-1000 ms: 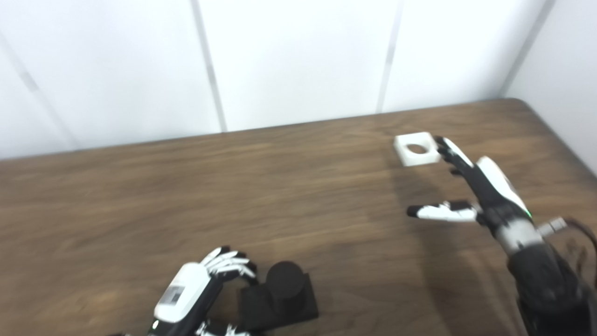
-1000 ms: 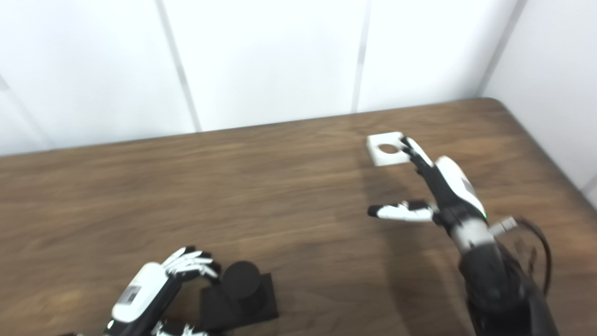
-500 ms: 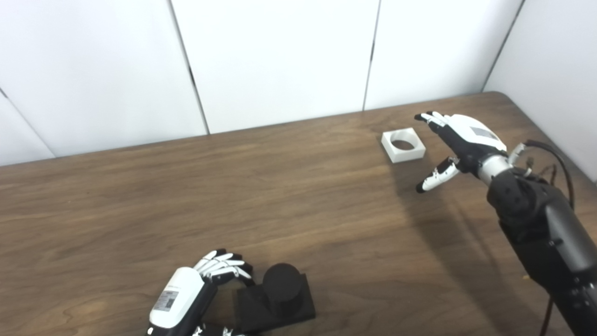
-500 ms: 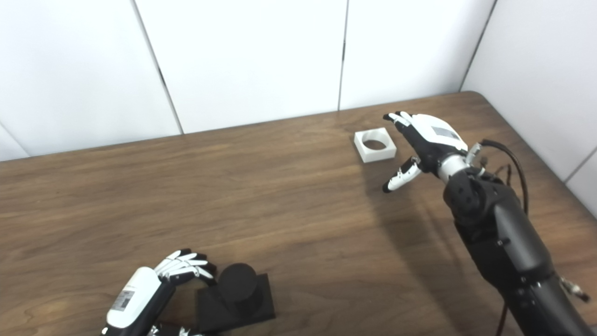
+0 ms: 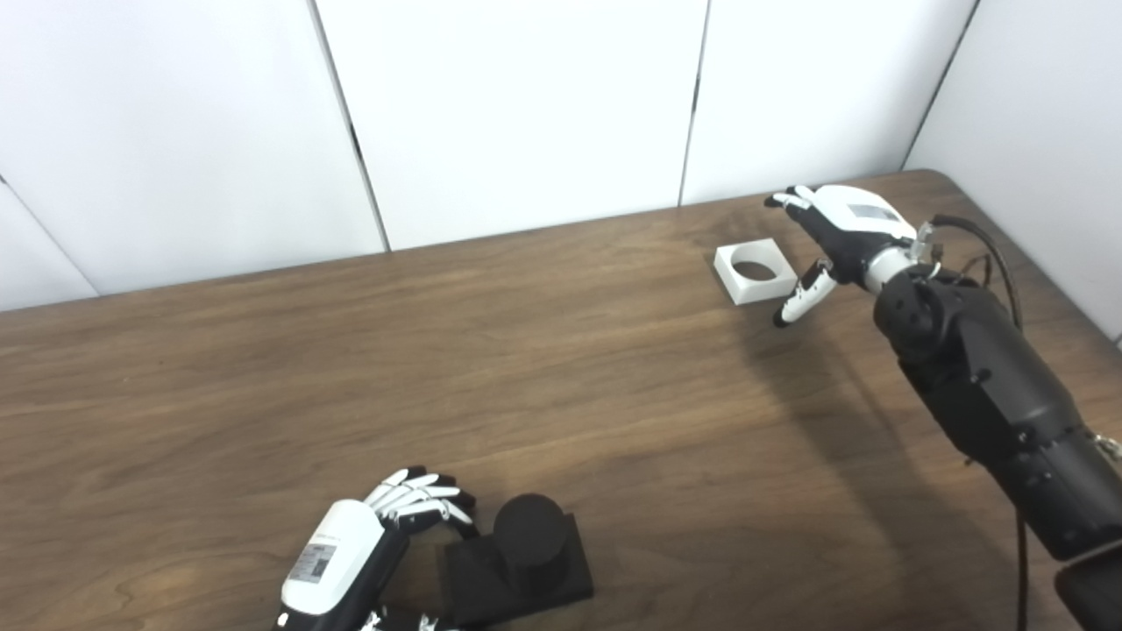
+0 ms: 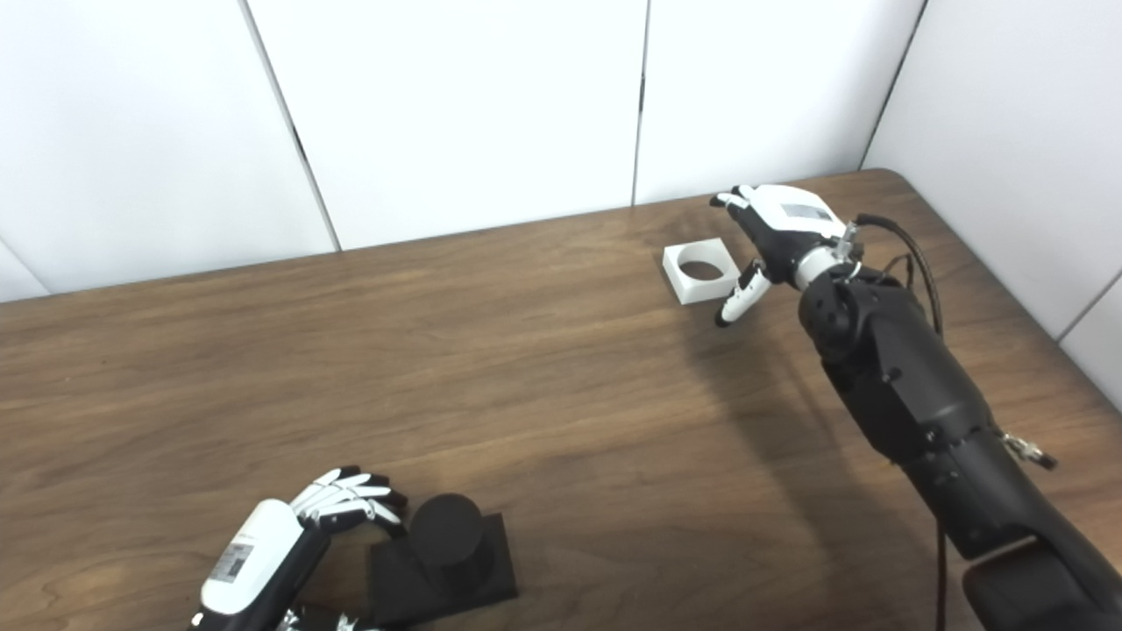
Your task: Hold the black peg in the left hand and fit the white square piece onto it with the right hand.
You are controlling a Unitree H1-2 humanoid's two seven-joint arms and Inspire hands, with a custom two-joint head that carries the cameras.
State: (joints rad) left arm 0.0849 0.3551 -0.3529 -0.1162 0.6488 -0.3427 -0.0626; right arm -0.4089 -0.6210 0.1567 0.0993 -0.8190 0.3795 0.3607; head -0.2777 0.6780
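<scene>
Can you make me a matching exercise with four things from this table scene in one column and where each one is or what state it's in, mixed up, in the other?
Column one:
1. black peg
2. white square piece
3. left hand
4. right hand

Column two:
A. open, fingers spread, just right of the piece with the hole
B. standing on its square base at the near edge of the table
C. lying flat at the far right, round hole facing up
D. curled beside the dark base, on its left

Pairs: 1-B, 2-C, 3-D, 4-A
</scene>
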